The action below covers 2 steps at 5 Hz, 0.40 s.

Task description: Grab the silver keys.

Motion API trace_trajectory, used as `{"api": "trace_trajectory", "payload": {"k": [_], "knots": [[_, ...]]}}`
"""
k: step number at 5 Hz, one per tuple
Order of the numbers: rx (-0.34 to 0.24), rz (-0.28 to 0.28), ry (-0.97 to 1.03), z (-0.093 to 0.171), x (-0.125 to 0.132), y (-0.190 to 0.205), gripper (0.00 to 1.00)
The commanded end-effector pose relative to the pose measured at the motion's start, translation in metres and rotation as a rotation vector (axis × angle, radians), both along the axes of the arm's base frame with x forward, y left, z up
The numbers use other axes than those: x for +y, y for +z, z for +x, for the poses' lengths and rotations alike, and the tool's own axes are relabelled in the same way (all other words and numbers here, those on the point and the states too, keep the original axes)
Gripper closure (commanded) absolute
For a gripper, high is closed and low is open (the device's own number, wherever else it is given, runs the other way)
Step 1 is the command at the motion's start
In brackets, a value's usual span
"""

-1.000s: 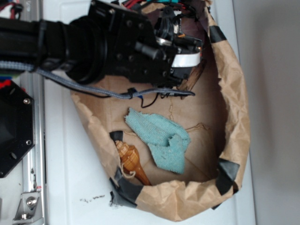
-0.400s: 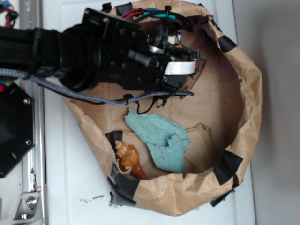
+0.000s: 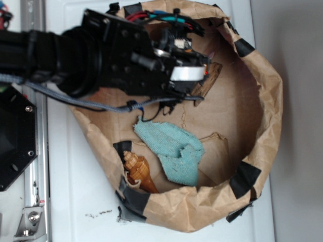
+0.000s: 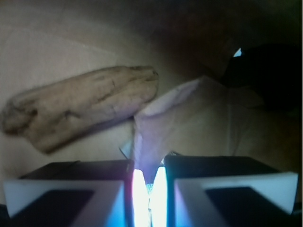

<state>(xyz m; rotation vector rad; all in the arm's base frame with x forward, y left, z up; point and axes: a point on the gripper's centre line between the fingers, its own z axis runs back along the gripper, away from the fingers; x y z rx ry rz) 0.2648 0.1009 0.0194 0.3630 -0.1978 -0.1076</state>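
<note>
White tabletop [image 3: 75, 201] fills the lower left of the exterior view, and on it stands a brown paper bin [image 3: 262, 131] with rolled walls patched in black tape. Inside, at lower centre, lie a crumpled teal cloth [image 3: 174, 151] and, by the lower left wall, a tan spiral seashell [image 3: 139, 171].

At upper left the black arm reaches into the bin's upper part, its gripper [image 3: 194, 80] low over the paper floor just beside a brown wood chip [image 3: 208, 78].

From the wrist camera the two pads [image 4: 71, 194] are pressed almost together, with only a bright sliver of light between them. A flap of paper lining [image 4: 156, 137] rises right at that gap, and I cannot tell whether it or anything metal is pinched there. The wood chip lies apart, at the upper left of that frame.

As for the silver keys, I cannot find them in either view; they are probably hidden under the gripper body or under the paper fold.

Risks as I judge them: the pads may have closed on the liner instead of the keys, so lifting would drag or tear the bin's floor. The chip sits close enough to be nudged or grabbed by mistake. A thin, slick bunch could also slip out.
</note>
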Motion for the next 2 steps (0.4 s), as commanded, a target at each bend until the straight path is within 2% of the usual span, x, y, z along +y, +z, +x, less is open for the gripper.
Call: {"api": "trace_trajectory", "payload": {"k": [1,2], "knots": [[-0.014,0.009,0.017,-0.002,0.009,0.01,1.0],[-0.035,-0.006,0.014,-0.001,0.002,0.022,1.0]]}}
